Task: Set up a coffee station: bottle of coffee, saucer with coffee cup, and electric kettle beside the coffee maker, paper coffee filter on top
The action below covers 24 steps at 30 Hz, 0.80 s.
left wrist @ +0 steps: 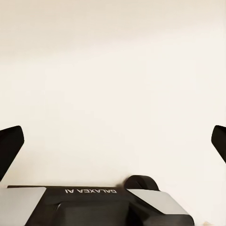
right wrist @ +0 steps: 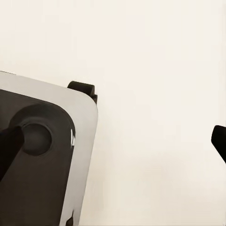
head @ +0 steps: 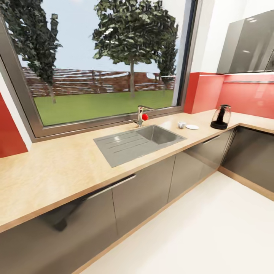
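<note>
electric kettle (head: 221, 117), clear glass on a black base, stands upright on the bench (head: 57, 167) near the corner under the red wall; nothing can be made out inside it. coffee cup (head: 181, 124) and saucer (head: 192, 127) sit just beside each other, cup not on the saucer, so that pairing looks undone. sink (head: 160, 134) basin holds nothing. left end effector (left wrist: 113, 141) and right end effector (right wrist: 113, 141) hang over pale floor, fingers spread wide, carrying nothing, likely stowed for travel.
</note>
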Tool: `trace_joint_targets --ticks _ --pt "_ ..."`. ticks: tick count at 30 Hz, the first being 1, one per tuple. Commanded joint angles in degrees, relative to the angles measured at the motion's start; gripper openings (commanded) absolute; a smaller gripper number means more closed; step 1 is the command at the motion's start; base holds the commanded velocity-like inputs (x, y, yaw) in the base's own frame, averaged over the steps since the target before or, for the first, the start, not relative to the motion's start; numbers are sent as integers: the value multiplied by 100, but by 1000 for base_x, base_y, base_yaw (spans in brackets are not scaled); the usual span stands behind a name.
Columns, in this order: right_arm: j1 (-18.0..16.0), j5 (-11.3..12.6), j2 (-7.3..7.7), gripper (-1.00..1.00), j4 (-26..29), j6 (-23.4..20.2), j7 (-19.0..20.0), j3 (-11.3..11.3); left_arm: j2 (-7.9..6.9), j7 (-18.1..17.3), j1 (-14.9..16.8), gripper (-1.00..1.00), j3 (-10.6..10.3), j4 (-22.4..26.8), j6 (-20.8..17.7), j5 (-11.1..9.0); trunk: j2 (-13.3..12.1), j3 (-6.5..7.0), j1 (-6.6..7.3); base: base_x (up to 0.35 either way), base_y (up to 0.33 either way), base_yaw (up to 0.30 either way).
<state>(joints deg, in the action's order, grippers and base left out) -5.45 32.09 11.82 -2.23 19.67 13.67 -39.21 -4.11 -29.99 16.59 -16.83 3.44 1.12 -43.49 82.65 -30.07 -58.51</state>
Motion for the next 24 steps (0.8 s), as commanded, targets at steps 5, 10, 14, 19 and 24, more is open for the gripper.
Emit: trace_joint_targets --ticks 5,10,14,19,24 --pt "-9 61 -4 100 -23 29 48 -34 -3 -16 2 100 -47 -3 12 -46 3 -5 0 7 -12 -262" --pt "-9 61 -4 100 -23 29 48 -34 -3 -16 2 100 -41 -4 12 -46 3 -5 0 101 -131 -240" --pt "-9 61 -4 100 -23 29 48 -31 -3 -16 2 100 -40 -4 12 -46 3 -5 0 167 -231 -84" --pt "-9 61 -5 100 -23 29 48 -29 -3 -16 2 100 -40 -2 12 -46 3 -5 0 184 -259 -16" --pt "-9 61 -5 100 -23 29 48 -31 -3 -16 2 100 -39 -3 12 -46 3 -5 0 188 -265 -3"
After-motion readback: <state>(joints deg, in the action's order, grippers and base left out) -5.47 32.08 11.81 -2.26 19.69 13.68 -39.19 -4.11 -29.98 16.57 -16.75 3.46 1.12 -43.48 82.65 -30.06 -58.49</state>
